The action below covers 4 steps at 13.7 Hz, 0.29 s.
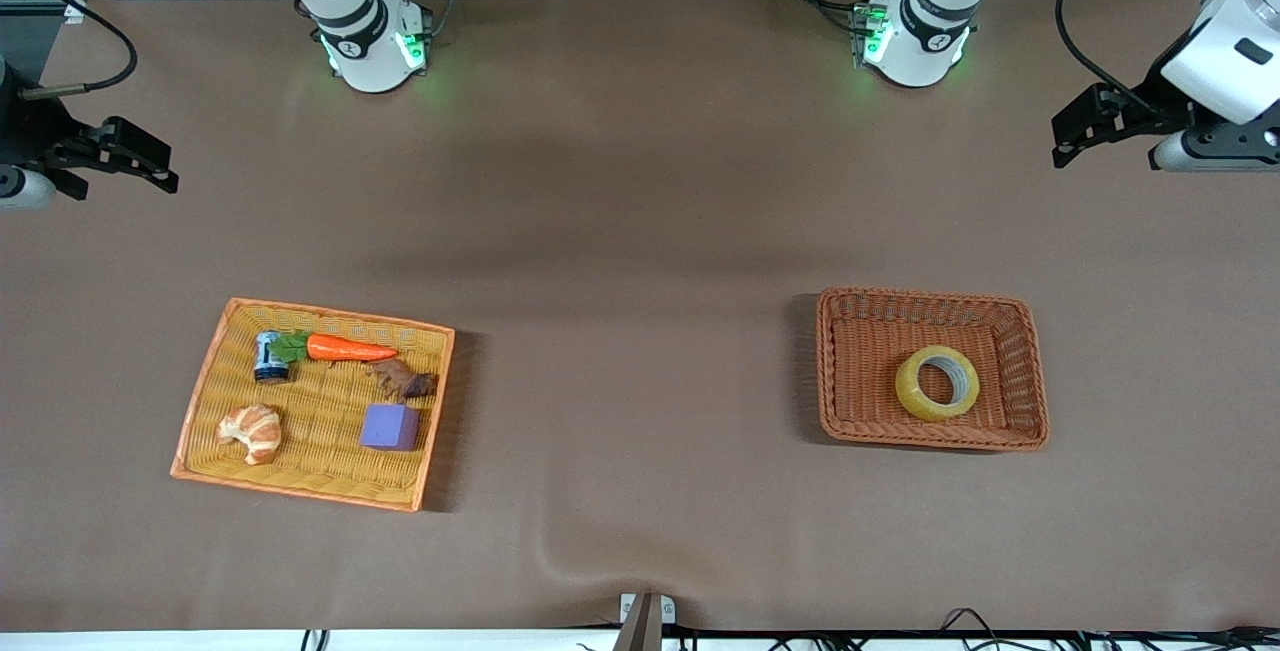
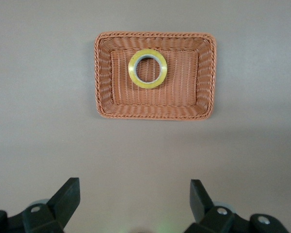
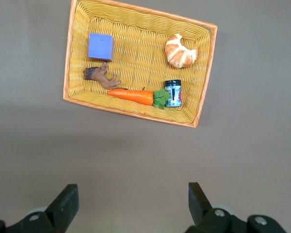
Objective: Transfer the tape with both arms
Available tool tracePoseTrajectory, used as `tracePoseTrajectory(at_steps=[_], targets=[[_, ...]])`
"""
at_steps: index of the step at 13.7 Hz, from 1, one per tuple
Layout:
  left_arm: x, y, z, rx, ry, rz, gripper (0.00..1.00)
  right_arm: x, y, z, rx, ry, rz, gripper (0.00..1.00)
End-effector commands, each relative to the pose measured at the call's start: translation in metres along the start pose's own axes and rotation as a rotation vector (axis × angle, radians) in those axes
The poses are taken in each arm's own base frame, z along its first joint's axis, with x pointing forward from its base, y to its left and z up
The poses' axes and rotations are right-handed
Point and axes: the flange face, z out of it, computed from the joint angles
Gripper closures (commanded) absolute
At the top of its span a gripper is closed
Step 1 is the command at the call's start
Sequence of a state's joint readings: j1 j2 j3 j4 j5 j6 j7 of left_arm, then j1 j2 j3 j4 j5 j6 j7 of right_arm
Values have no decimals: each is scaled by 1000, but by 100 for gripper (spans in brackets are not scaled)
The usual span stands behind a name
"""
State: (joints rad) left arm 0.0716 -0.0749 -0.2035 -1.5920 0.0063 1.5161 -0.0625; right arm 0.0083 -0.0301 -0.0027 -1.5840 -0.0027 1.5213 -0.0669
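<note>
The tape [image 1: 937, 383] [image 2: 147, 68], a yellowish ring with a grey core, lies flat in a brown wicker basket [image 1: 1030, 361] [image 2: 206, 77] toward the left arm's end of the table. My left gripper [image 1: 1075, 136] [image 2: 135, 194] hangs open and empty high over bare table at that same end, well away from the basket. Over the right arm's end of the table my right gripper [image 1: 150, 159] [image 3: 133, 196] also stands open with nothing in it, apart from everything.
An orange-rimmed yellow wicker tray [image 1: 200, 401] [image 3: 203, 77] toward the right arm's end holds a carrot [image 1: 345, 348], a small dark jar [image 1: 268, 357], a croissant [image 1: 252, 431], a purple block [image 1: 390, 426] and a brown piece [image 1: 405, 379]. Brown cloth covers the table.
</note>
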Motion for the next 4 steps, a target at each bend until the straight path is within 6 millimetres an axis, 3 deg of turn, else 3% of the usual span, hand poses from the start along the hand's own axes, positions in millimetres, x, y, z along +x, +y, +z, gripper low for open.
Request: tracePoseTrajectory(at_steps=[1, 4], targets=[[-10, -6, -4, -21, -12, 30, 0, -2, -3, -1, 13, 6, -12, 0], [-13, -6, -8, -19, -12, 27, 0, 0, -4, -2, 12, 15, -12, 0]])
